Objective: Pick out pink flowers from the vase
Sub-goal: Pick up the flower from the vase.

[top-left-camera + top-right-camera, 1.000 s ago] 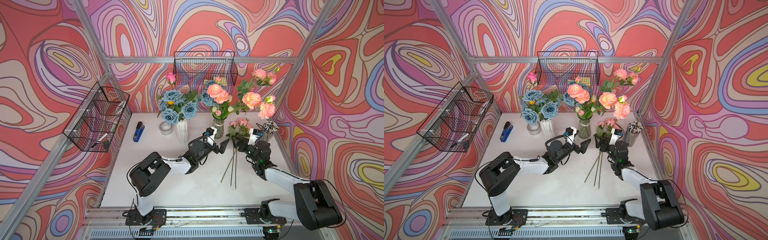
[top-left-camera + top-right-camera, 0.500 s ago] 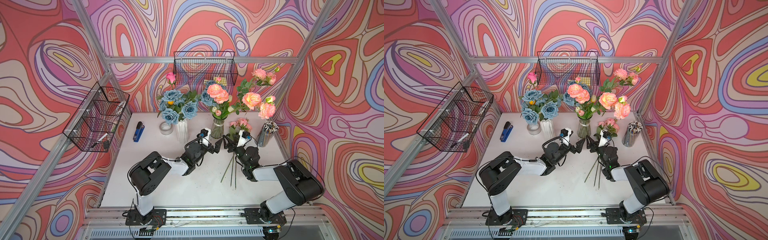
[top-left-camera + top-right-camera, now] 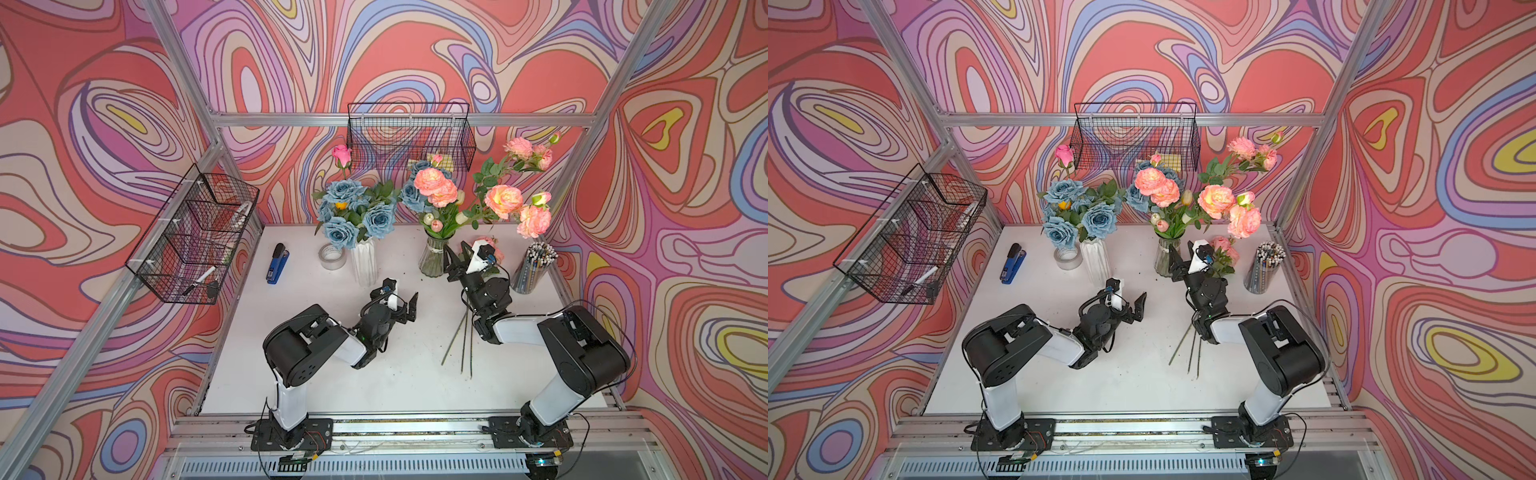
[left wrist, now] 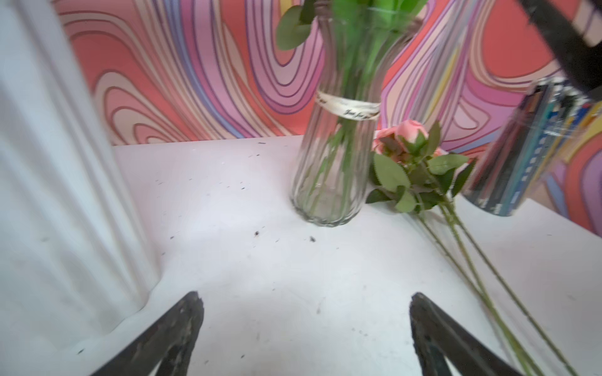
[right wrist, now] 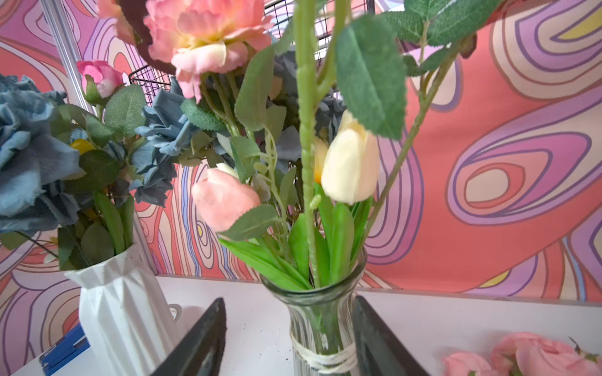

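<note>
Right claw (image 5: 290, 301) straddles the glass vase (image 5: 322, 325), jaws apart, nothing grasped. Left claw (image 4: 306, 298) gapes wide over the table (image 3: 332, 374). Pink flowers (image 3: 434, 187) stand in that vase by the back edge; some lie beside it.

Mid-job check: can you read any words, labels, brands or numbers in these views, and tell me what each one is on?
"Just for": script on the cream ribbon around the glass vase; the next word is blurred, as is the print before it.
Pencil holder: printed marks on the pencils, too blurred to read.
Blue stapler and tape roll: nothing legible at this size.
</note>
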Robot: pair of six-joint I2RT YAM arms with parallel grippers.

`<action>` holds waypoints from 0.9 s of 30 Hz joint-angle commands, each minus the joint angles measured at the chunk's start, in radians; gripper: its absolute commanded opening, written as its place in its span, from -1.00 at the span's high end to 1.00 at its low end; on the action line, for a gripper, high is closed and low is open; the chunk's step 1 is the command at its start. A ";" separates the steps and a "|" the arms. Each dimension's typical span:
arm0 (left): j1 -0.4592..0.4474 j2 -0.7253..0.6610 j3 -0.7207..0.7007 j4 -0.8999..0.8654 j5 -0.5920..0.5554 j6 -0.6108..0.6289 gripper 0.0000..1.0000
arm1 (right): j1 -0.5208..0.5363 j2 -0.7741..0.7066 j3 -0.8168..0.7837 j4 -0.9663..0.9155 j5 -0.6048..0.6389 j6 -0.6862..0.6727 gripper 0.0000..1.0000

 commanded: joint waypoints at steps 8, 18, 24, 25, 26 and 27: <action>0.032 -0.051 -0.030 0.080 -0.330 0.090 -0.99 | 0.003 0.084 0.112 -0.037 0.015 -0.048 0.03; 0.108 -0.056 -0.057 0.082 -0.324 0.044 -0.99 | 0.004 0.147 0.196 -0.075 0.036 -0.076 0.26; 0.128 -0.073 -0.062 0.083 -0.310 0.039 -0.99 | 0.004 0.155 0.215 -0.077 0.052 -0.092 0.41; 0.129 -0.076 -0.062 0.082 -0.305 0.037 -1.00 | 0.004 0.156 0.216 -0.077 0.054 -0.096 0.44; 0.131 -0.079 -0.062 0.083 -0.297 0.037 -1.00 | 0.004 0.152 0.218 -0.077 0.055 -0.099 0.48; 0.131 -0.079 -0.062 0.082 -0.293 0.037 -0.99 | 0.004 0.149 0.219 -0.079 0.056 -0.100 0.51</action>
